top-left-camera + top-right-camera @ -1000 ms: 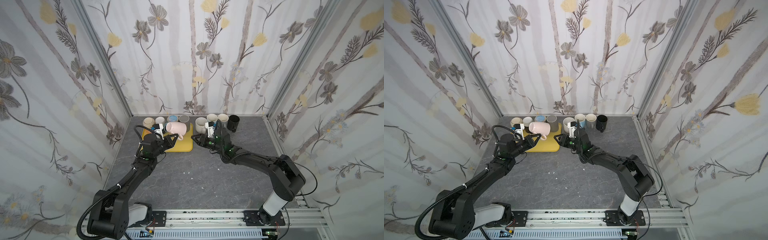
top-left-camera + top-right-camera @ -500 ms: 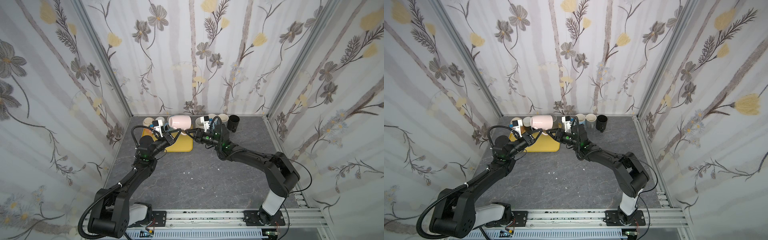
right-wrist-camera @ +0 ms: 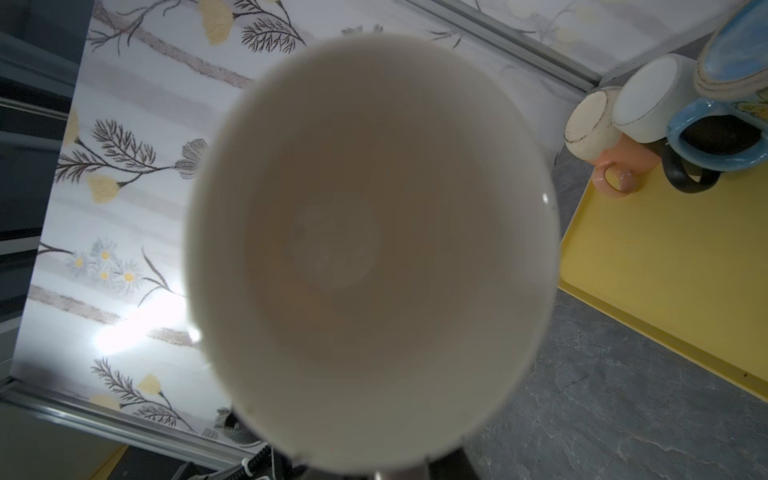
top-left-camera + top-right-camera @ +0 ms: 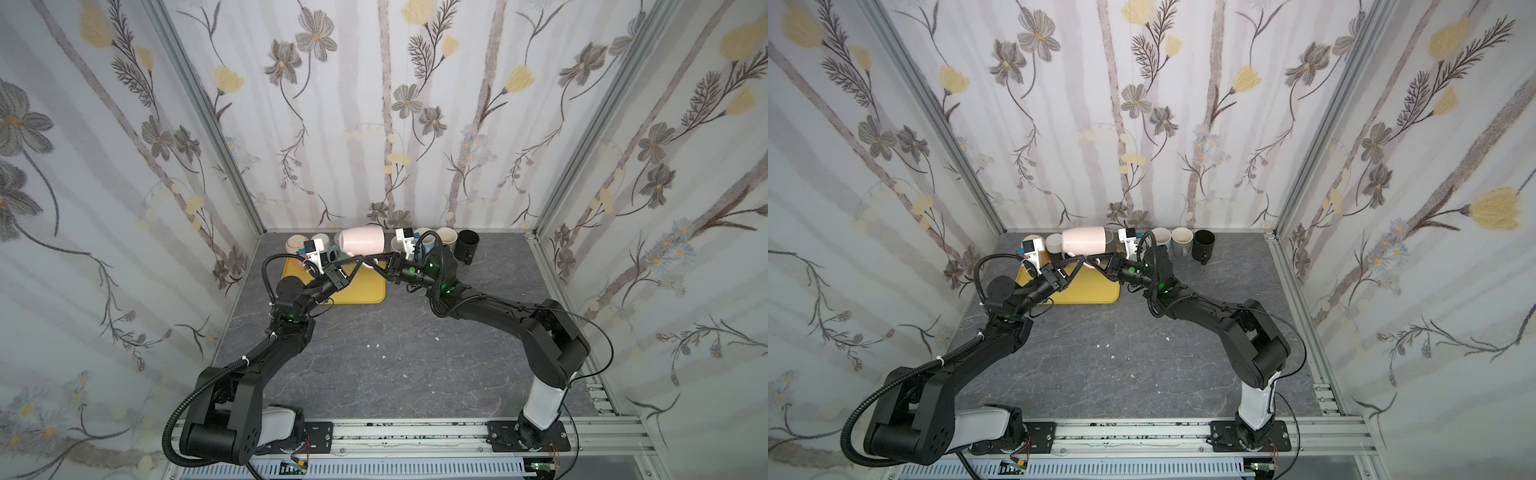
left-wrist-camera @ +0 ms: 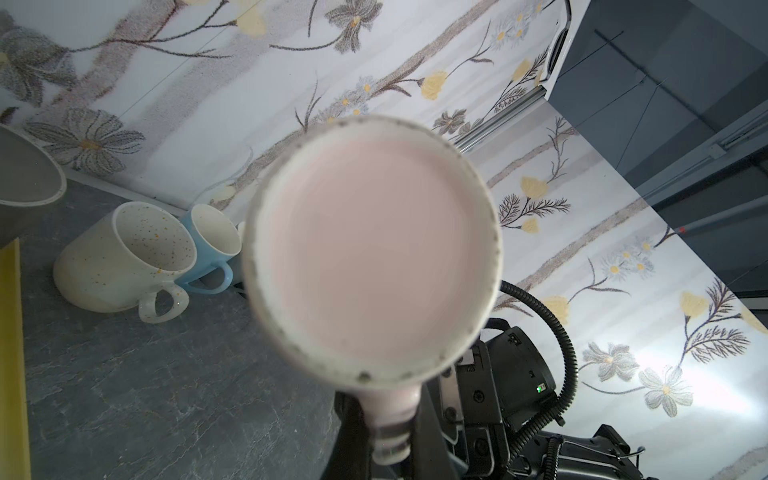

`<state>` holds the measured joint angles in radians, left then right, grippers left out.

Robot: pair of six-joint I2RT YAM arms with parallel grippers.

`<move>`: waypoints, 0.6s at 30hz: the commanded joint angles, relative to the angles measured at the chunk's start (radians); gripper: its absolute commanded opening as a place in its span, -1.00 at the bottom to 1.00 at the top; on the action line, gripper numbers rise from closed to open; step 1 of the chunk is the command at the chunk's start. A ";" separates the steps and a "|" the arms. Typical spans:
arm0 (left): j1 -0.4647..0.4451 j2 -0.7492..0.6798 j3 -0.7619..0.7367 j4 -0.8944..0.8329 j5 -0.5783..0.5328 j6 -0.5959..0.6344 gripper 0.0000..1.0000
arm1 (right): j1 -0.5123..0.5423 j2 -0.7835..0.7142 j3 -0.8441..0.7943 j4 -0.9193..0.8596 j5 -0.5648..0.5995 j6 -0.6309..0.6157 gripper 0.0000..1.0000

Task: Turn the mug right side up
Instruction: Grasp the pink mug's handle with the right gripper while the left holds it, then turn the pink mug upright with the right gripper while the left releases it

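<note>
The pink mug hangs on its side above the yellow tray, with its handle pointing down. My left gripper is shut on that handle from the left. The left wrist view looks at the mug's flat base. My right gripper meets the same handle from the right, closing on it. The right wrist view looks straight into the mug's open mouth, which hides most of the right gripper's jaws.
Mugs line the back wall: a black mug and cream mugs on the right, more mugs on the left. A speckled mug and a blue mug stand upright. Upside-down mugs sit at the tray's far edge.
My left gripper has lifted the mug off the tray and swung it onto its side. My right gripper has risen to the handle and is closing from half open.
</note>
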<state>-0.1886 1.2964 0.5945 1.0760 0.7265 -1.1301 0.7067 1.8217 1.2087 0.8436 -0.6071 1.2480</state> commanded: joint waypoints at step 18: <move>0.010 -0.102 0.051 -0.324 0.075 0.260 -0.06 | -0.023 -0.144 -0.064 -0.079 0.091 -0.156 -1.00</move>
<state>-0.1818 1.2148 0.6270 0.8639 0.7895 -0.9714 0.6907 1.7050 1.1488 0.7307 -0.5468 1.1400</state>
